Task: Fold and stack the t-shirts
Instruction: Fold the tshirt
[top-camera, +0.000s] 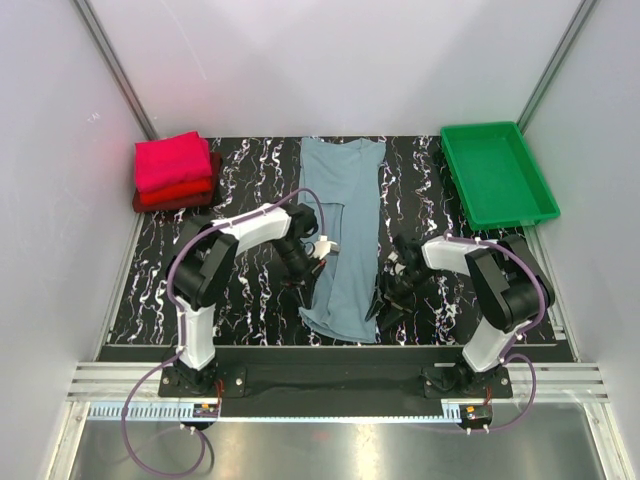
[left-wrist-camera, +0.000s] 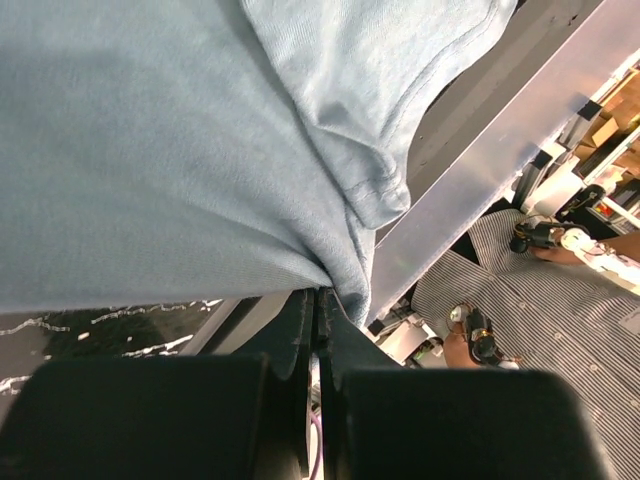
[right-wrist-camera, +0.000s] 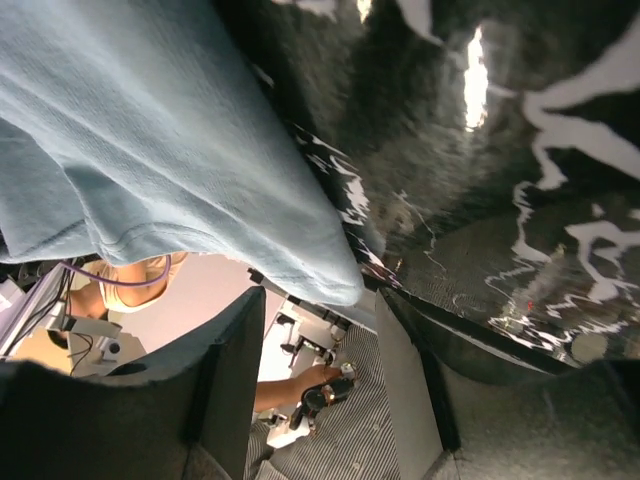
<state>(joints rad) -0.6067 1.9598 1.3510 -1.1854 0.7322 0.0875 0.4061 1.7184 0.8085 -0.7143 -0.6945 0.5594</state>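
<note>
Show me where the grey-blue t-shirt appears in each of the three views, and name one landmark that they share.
Top external: the grey-blue t-shirt lies lengthwise in the middle of the picture.
Left wrist: it fills the upper left; the left gripper pinches its edge.
Right wrist: it covers the upper left, hem towards the centre.
Shared landmark: the black marbled tabletop.

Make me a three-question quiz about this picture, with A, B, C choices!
1. Where is the green plastic tray? A) black marbled table's far right corner B) far left corner C) between the arms
2. What colour is the top folded cloth shirt in the pile? A) yellow B) magenta-pink C) white
3. What are the left arm's fingers doing? A) spread wide B) holding a cup C) shut on the grey-blue cloth t-shirt
Answers: 1 A, it sits far right; 2 B, bright pink on top; 3 C, cloth pinched between them.
</note>
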